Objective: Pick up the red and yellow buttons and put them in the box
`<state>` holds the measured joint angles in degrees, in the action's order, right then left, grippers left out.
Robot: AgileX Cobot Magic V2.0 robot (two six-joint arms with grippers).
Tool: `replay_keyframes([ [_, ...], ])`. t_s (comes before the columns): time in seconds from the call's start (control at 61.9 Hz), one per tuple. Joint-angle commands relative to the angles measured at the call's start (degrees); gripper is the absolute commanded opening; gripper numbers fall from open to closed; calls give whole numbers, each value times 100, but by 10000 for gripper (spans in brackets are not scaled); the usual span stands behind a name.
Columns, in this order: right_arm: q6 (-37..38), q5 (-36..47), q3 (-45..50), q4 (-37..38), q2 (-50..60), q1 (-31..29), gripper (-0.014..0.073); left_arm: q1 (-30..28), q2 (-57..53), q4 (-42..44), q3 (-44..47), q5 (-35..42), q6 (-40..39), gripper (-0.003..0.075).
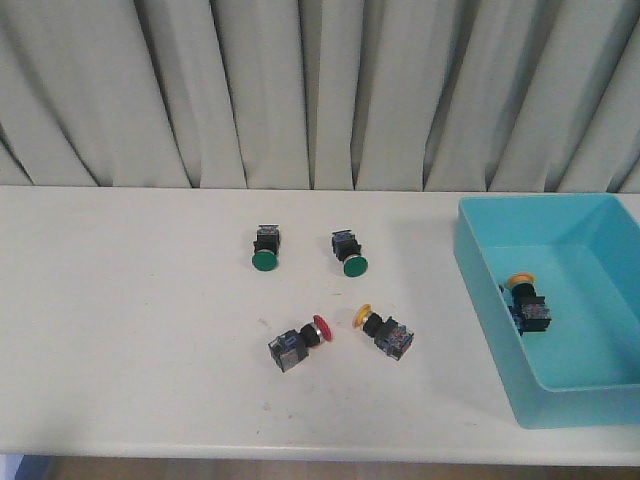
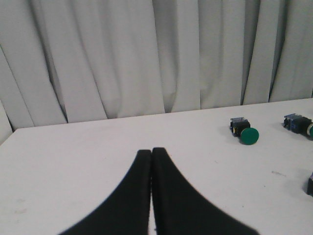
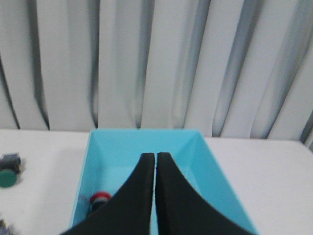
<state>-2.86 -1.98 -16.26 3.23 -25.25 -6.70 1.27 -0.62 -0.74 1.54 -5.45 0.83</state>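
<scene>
You see both the left gripper (image 2: 152, 151) and right gripper (image 3: 156, 155) clenched on nothing, the right one pointing toward the box (image 3: 198, 152), red button (image 1: 322, 327) and yellow button (image 1: 364, 316) left of it.

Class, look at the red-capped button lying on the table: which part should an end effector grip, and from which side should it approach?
Grip the red-capped button across its blocky black-and-clear body, coming down from above. It lies on its side, cap pointing toward the yellow-capped button, so the flat body sides probably suit the fingers better than the round cap.
</scene>
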Motion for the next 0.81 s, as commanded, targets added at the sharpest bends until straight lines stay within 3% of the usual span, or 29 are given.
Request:
replay_keyframes([
  [0.0, 21, 464, 422, -49, 620, 18, -3, -15, -83, -65, 282, 401, -30, -6],
  [0.371, 21, -525, 1521, -14, 2641, 18, -3, -15, -83, -65, 282, 401, -30, -6],
  [0.646, 21, -433, 1838, -93, 2650, 641, -3, -15, -83, -65, 282, 401, -30, -6],
  [0.791, 21, -440, 1838, -225, 2650, 691, -3, -15, -83, -65, 282, 401, -30, -6],
])
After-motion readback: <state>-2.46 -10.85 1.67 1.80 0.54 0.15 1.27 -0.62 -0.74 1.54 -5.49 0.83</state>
